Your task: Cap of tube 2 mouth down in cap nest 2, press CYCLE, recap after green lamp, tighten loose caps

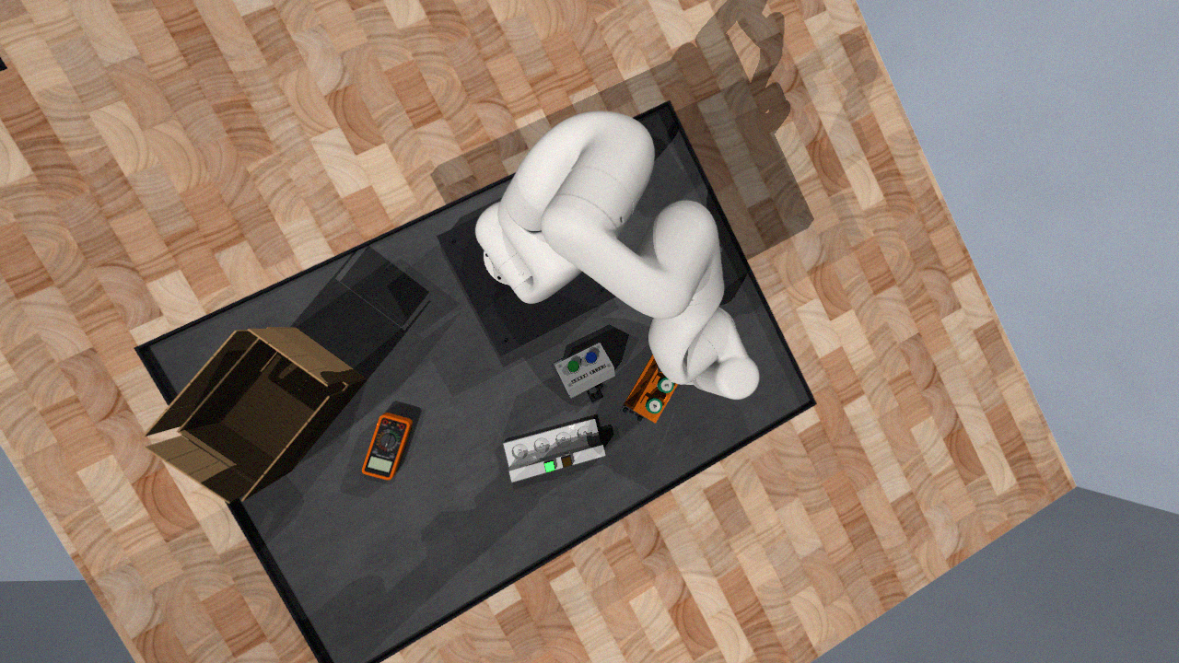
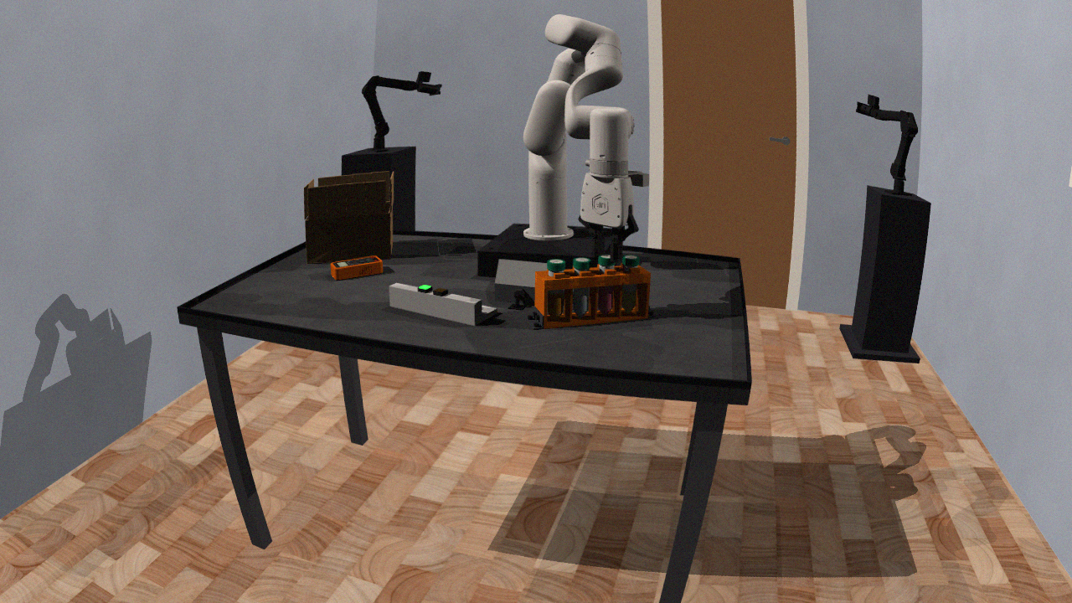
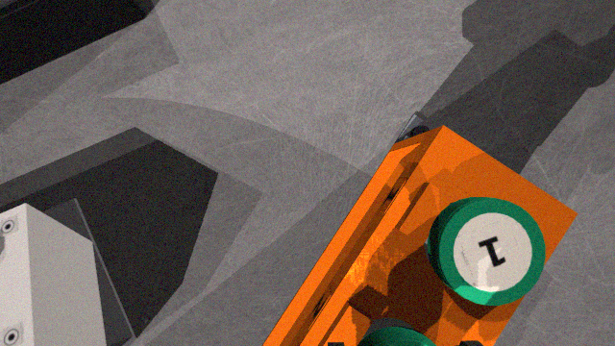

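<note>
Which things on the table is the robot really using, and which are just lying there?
Using:
- orange tube rack
- green caps; the gripper is shut on one of them
- cap tray, green lamp lit

Just lying there:
- button box
- cardboard box
- orange meter

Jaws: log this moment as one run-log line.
step: recap tube 2 | jaws: shut on cap 2, at tube 2 | green lamp: lit | cap 1: on
</note>
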`<state>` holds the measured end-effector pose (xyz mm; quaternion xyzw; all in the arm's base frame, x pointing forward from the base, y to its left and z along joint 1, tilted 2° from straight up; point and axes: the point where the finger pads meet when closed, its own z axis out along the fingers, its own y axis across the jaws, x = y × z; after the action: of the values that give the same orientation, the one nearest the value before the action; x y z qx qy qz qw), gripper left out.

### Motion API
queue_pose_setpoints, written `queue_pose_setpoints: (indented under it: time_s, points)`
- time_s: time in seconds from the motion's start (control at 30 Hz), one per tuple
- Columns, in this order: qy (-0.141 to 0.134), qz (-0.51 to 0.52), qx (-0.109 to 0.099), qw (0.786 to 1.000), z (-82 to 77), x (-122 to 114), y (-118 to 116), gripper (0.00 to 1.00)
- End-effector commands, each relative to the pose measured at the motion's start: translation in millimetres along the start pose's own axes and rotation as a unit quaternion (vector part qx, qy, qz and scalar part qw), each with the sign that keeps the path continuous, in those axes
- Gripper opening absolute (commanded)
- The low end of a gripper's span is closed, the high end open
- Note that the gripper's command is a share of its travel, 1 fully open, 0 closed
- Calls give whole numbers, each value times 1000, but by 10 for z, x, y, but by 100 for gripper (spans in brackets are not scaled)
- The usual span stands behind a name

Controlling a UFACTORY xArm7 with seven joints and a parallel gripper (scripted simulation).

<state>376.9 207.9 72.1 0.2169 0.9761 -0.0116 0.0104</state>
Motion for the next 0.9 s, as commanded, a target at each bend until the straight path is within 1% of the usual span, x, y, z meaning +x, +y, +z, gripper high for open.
queue_pose_setpoints:
  time_s: [0.0,0.23,0.27,0.87]
  points:
    - [-1,0,-2,1000,-2,-8,11,0]
    - [-1,0,-2,1000,-2,-9,11,0]
    - [-1,0,-2,1000,-2,-9,12,46]
    - [-1,0,-2,1000,-3,-9,12,46]
